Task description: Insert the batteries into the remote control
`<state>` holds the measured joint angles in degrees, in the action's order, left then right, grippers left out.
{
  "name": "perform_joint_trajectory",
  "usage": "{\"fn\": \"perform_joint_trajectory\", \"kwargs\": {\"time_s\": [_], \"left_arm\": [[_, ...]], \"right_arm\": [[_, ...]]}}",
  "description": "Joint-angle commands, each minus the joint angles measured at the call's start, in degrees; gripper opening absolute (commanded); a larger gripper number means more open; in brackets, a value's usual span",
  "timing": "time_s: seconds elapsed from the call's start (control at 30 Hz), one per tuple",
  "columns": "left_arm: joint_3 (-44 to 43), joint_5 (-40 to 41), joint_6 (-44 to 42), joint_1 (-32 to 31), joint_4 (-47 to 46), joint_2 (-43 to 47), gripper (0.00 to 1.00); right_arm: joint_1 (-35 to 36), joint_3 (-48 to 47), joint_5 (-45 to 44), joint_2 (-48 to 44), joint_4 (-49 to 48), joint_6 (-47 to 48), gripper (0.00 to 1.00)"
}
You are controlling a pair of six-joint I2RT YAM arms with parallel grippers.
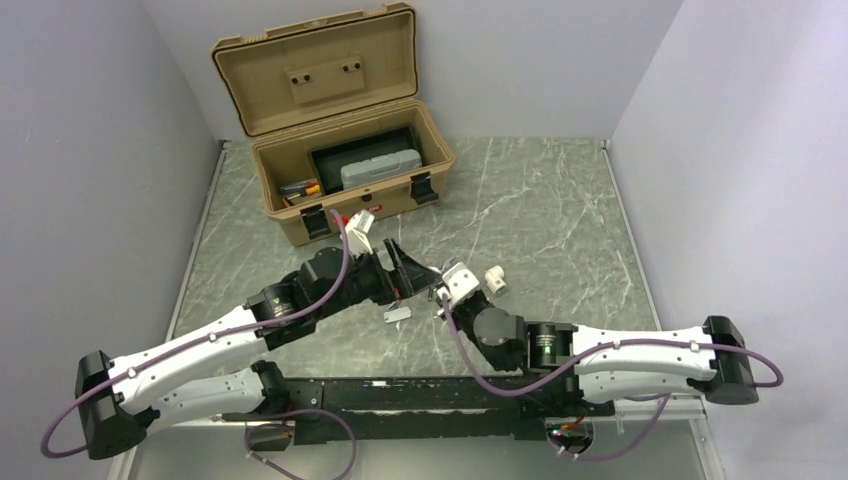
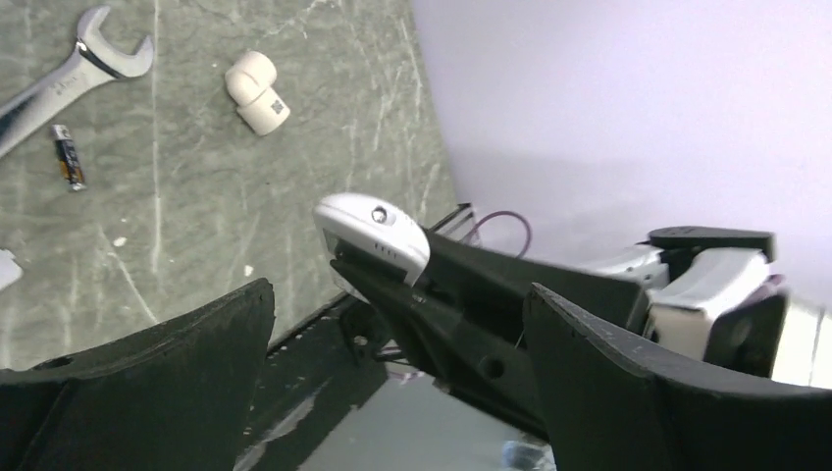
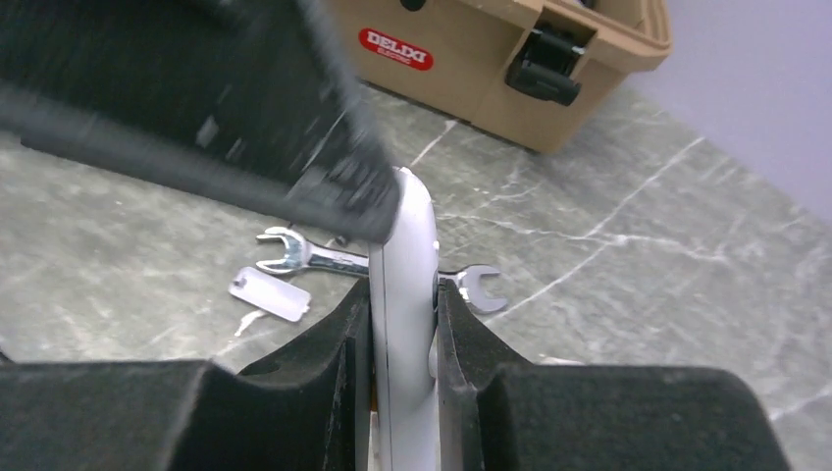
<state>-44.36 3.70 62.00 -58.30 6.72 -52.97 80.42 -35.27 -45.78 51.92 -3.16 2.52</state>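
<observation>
Fingers (image 3: 324, 363) of the right gripper (image 3: 402, 304) are clamped on the remote control (image 3: 404, 245), holding it on edge above the table (image 3: 638, 245). The left gripper (image 2: 399, 304), spread wide and holding nothing, sits close by its tip. A blurred black left finger hides the remote's far end in the right wrist view, and the frame cuts off its near end. It is slim, white and round-ended; its dark recess cannot be made out. A wrench (image 3: 314, 257) lies behind.

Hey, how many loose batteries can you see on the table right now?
1. The battery lies on the table, just beside the wrench. More may be hidden, for instance in the toolbox.
</observation>
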Motion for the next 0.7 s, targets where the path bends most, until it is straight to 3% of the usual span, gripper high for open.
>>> {"fn": "perform_joint_trajectory", "kwargs": {"time_s": [0.0, 0.13, 0.4, 0.53, 0.67], "left_arm": [[-0.19, -4.56, 10.83, 2.45, -3.02, 1.82, 0.99], [-0.84, -4.27, 17.86, 3.23, -0.63, 1.65, 0.99], [-0.98, -10.52, 26.37, 3.7, -4.23, -2.44, 0.98], [-1.6, -9.76, 25.95, 3.72, -3.6, -2.47, 0.86], [-1.84, -10.01, 25.54, 3.71, -4.05, -2.39, 0.64]], "right_arm": [[4.3, 0.41, -12.08, 0.95, -8.52, 10.24, 0.0], [8.16, 2.08, -17.79, 2.28, -16.34, 16.3, 0.0], [12.46, 4.57, -24.6, 8.47, -38.38, 43.18, 0.0], [13.84, 4.65, -25.94, 11.03, -45.04, 51.15, 0.0], [14.23, 4.7, -26.92, 13.5, -47.66, 54.77, 0.0]]}}
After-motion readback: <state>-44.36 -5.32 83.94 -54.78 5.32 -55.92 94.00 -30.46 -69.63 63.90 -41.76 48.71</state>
